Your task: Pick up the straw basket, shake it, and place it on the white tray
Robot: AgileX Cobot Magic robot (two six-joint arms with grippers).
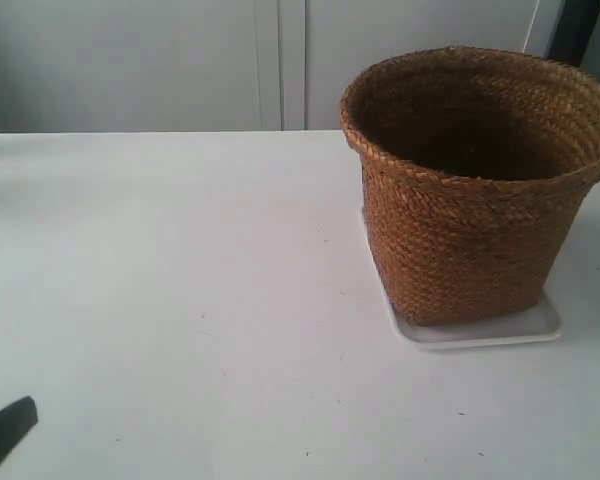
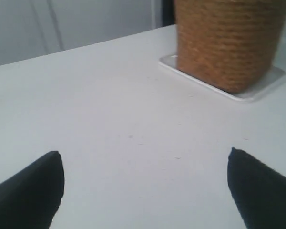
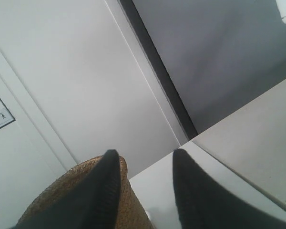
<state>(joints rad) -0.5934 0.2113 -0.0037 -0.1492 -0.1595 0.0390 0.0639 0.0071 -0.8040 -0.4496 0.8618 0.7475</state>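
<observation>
The straw basket (image 1: 460, 220) stands upright on the white tray (image 1: 480, 330) at the right of the table in the exterior view. From the left wrist view the straw basket (image 2: 229, 43) and the white tray (image 2: 257, 90) lie well ahead of my left gripper (image 2: 145, 152), which is open and low over bare table. One dark fingertip (image 1: 5, 430) shows at the exterior view's lower left corner. My right gripper (image 3: 145, 151) is open and away from the straw basket (image 3: 131, 205), and I see no squeeze.
The white table (image 1: 180, 300) stretches wide to the left of the basket. Pale cabinet doors (image 1: 280, 60) stand behind the table's far edge. The tray's rim pokes out only a little past the basket's base.
</observation>
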